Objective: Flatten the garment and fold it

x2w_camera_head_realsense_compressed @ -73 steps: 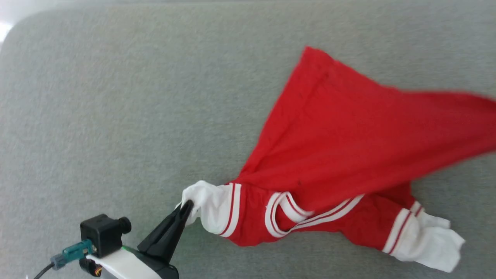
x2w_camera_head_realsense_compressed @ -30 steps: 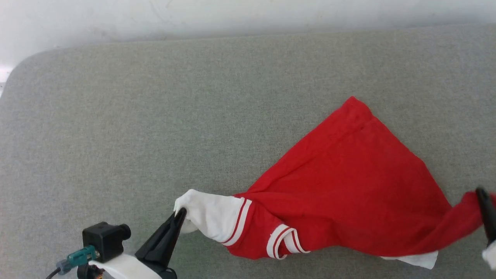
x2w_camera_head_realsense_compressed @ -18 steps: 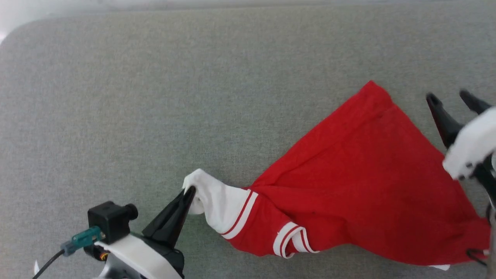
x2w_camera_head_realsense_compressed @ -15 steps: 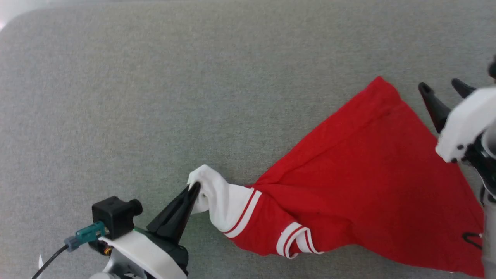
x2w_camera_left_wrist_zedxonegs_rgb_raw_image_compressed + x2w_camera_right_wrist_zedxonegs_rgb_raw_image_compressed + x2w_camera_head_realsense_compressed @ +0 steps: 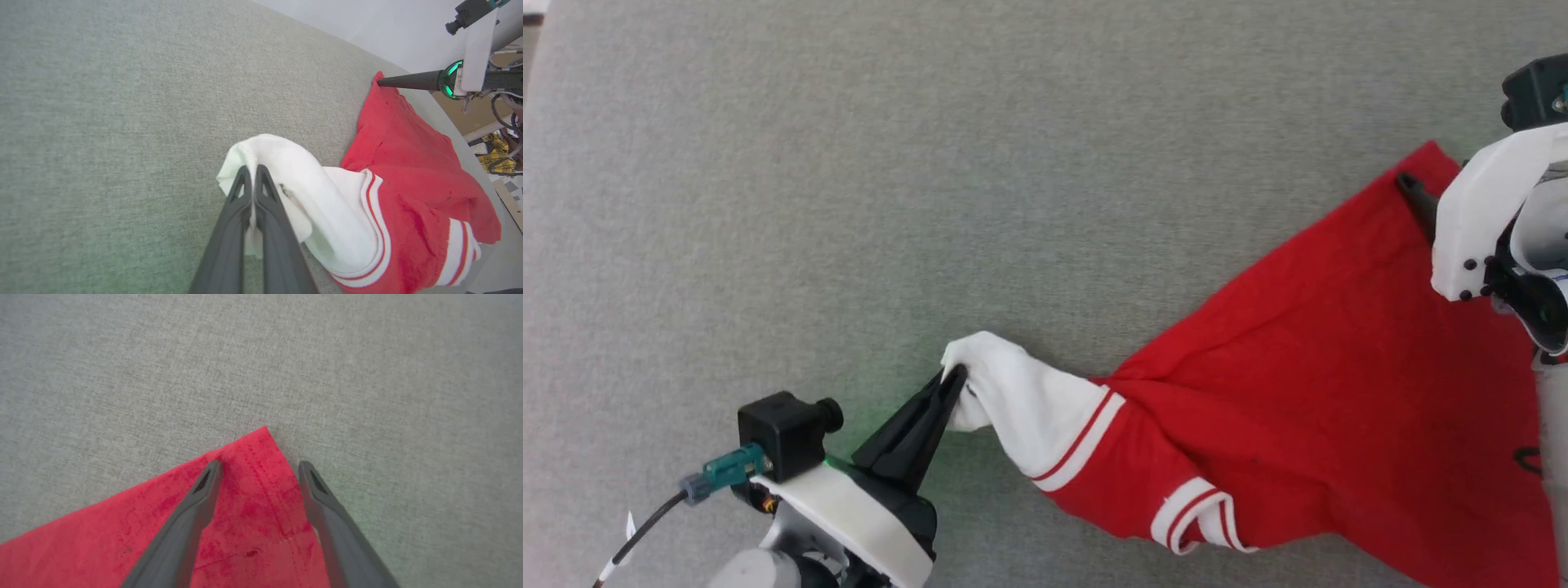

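The garment (image 5: 1307, 384) is a red T-shirt lying crumpled on the grey surface, with a white sleeve (image 5: 1025, 404) drawn out to the left. My left gripper (image 5: 251, 173) is shut on that sleeve's end, also seen in the head view (image 5: 954, 377). A striped white collar band (image 5: 1196, 514) shows near the front. My right gripper (image 5: 259, 465) is open low over the garment's far hem corner (image 5: 263, 437), one finger on the red cloth and one over the grey surface. One right finger (image 5: 1414, 200) shows beside its white wrist.
A grey fabric-covered surface (image 5: 890, 163) stretches wide to the left and back. In the left wrist view its rounded far edge meets a pale wall, and beyond the right edge lie cables and a yellow checked cloth (image 5: 496, 149).
My right gripper has left the garment's right end, open, and come down over the far hem corner. The left gripper keeps its hold on the sleeve. The head camera has shifted.
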Robot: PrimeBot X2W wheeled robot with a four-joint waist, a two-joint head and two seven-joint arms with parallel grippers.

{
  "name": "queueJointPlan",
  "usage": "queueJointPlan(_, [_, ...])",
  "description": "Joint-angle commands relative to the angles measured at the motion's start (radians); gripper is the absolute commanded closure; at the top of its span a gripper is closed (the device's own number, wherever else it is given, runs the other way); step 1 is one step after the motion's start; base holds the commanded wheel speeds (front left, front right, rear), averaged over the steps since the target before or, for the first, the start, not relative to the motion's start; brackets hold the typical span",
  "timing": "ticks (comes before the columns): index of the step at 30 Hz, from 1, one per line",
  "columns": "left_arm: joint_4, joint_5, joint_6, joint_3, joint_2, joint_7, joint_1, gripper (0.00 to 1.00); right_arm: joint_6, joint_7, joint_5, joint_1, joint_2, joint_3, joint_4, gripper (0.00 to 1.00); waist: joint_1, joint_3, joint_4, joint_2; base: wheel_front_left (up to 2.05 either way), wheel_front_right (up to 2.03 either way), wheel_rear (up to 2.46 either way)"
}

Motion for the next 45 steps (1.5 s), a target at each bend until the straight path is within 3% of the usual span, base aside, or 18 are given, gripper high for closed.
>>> queueJointPlan(1, [0.005,0.003,-0.007,-0.001,-0.005,-0.006,-0.017,1.00,-0.001,0.004,-0.006,-0.015,-0.005,0.001,0.007,0.00,-0.0001,0.018,0.020,0.0000,0.00,0.00,0.00])
queueJointPlan(8, [0.024,-0.003,-0.016,-0.008,-0.011,-0.011,-0.026,1.00,-0.001,0.031,0.002,-0.023,-0.010,0.000,0.043,0.00,-0.0001,0.025,0.032,0.0000,0.00,0.00,0.00])
queueJointPlan(9, [0.026,-0.005,-0.016,-0.008,-0.011,-0.011,-0.027,1.00,-0.001,0.043,0.005,-0.021,-0.009,0.000,0.047,0.14,-0.0001,0.026,0.032,0.0000,0.00,0.00,0.00])
queueJointPlan(10, [0.028,-0.006,-0.017,-0.008,-0.011,-0.011,-0.028,1.00,-0.001,0.057,0.008,-0.019,-0.007,-0.002,0.049,0.53,-0.0001,0.026,0.032,0.0000,0.00,0.00,0.00])
queueJointPlan(11, [0.029,-0.007,-0.017,-0.008,-0.011,-0.011,-0.029,1.00,-0.001,0.071,0.012,-0.017,-0.006,-0.003,0.049,0.99,-0.0001,0.027,0.033,0.0000,0.00,0.00,0.00])
queueJointPlan(17, [0.033,-0.015,-0.017,-0.005,-0.006,-0.008,-0.028,1.00,-0.001,0.119,0.024,-0.005,-0.011,-0.010,0.017,1.00,-0.0001,0.019,0.028,0.0000,0.00,0.00,0.00])
queueJointPlan(25, [0.035,0.017,-0.011,0.006,-0.007,-0.060,-0.041,1.00,-0.001,0.006,0.040,0.018,0.011,-0.049,-0.041,1.00,-0.0001,-0.022,0.016,0.0000,0.00,0.00,0.00])
queueJointPlan(34, [0.068,0.192,0.105,0.080,-0.027,-0.224,-0.120,1.00,-0.001,-0.229,0.080,0.035,0.095,-0.106,-0.110,1.00,-0.0001,-0.133,-0.032,0.0000,0.00,0.00,0.00])
queueJointPlan(40, [0.072,0.268,0.175,0.112,-0.024,-0.223,-0.216,1.00,-0.001,-0.345,0.097,-0.004,0.139,-0.108,-0.110,1.00,-0.0001,-0.240,-0.085,0.0000,0.00,0.00,0.00])
queueJointPlan(45, [0.068,0.317,0.191,0.123,0.002,-0.167,-0.359,1.00,-0.001,-0.359,0.120,-0.068,0.166,-0.108,-0.084,1.00,-0.0001,-0.305,-0.116,0.0000,0.00,0.00,0.00])
